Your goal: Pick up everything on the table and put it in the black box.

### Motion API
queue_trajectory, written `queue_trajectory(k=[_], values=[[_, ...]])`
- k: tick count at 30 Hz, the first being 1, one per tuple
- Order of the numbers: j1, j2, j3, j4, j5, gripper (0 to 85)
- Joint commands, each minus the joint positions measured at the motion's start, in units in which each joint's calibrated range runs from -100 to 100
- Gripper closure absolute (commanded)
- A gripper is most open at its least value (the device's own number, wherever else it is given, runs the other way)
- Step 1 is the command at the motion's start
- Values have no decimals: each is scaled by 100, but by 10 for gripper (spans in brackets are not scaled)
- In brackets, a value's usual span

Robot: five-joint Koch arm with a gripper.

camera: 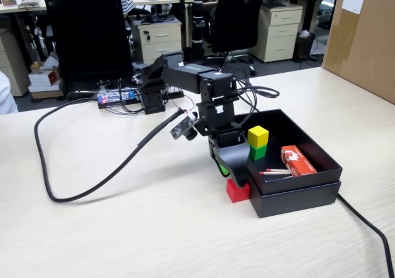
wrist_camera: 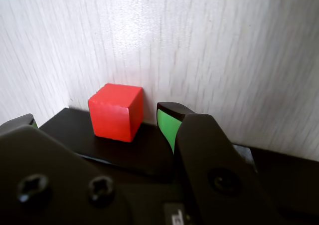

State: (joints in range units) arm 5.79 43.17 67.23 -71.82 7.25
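Hovering low over the table (camera: 123, 228), I am holding my gripper (wrist_camera: 99, 122) with its fingers spread apart, and the red cube (wrist_camera: 116, 111) is sitting between them in the wrist view, nearer the right, green-lined finger (wrist_camera: 167, 122) than the left one, whose tip just peeks in at the frame's left edge. Neither pad is touching the cube. In the fixed view the red cube (camera: 237, 190) is resting on the wood-grain surface directly under my fingertips, pressed up against the outer wall of the black box (camera: 296, 199), so that wall is crowding one side of my reach.

Beyond my gripper, inside the box, the yellow cube (camera: 258, 135) is standing stacked on the green cube (camera: 258, 151). Farther along the tray a red-orange matchbox (camera: 297, 160) is lying flat, with a few matchsticks (camera: 275, 172) just beside it. A thick black cable (camera: 92, 179) is looping across the table beside my arm, and a brown carton (camera: 364, 37) is standing well apart at the far corner.
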Motion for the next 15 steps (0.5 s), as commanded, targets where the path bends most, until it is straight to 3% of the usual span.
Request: queue_trajectory(k=[1,7,11,13,15], values=[[24,37,494,352,-137,379],[49,278,512,447,-215,435],[59,405,503,439,-274,600],[54,382,485,439,-274,761],[54,347,485,439,-274,821]])
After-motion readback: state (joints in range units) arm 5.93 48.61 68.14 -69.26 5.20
